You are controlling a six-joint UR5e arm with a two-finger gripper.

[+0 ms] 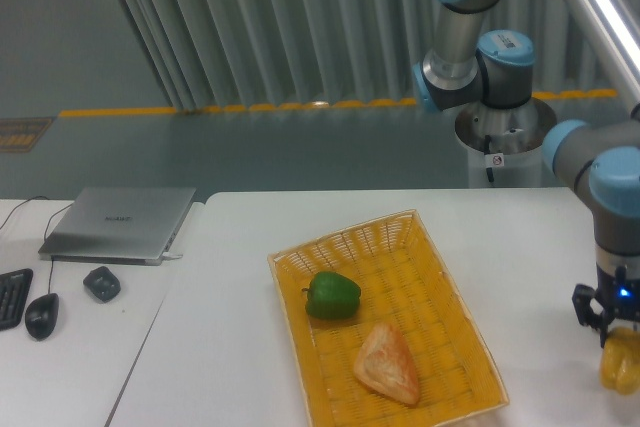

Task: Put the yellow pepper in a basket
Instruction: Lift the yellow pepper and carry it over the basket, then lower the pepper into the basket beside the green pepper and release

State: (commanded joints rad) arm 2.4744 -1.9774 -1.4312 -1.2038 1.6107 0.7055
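yellow pepper [621, 367]: near the right edge of the desk, towards its front right corner, well apart from the basket [440, 247]; directly under the gripper [612, 339].
fingers: closed down around the pepper's top, apparently clasping it; exact contact too small to make out.
risk, grip: only the crown looks pinched; glossy lobed skin likely to slip out on the swing left.
risk, route: low carry could clip the basket's right rim.
risk, landing: green pepper [332, 295] and triangular pastry [387, 364] fill the middle; bare weave at the back right corner looks safer.
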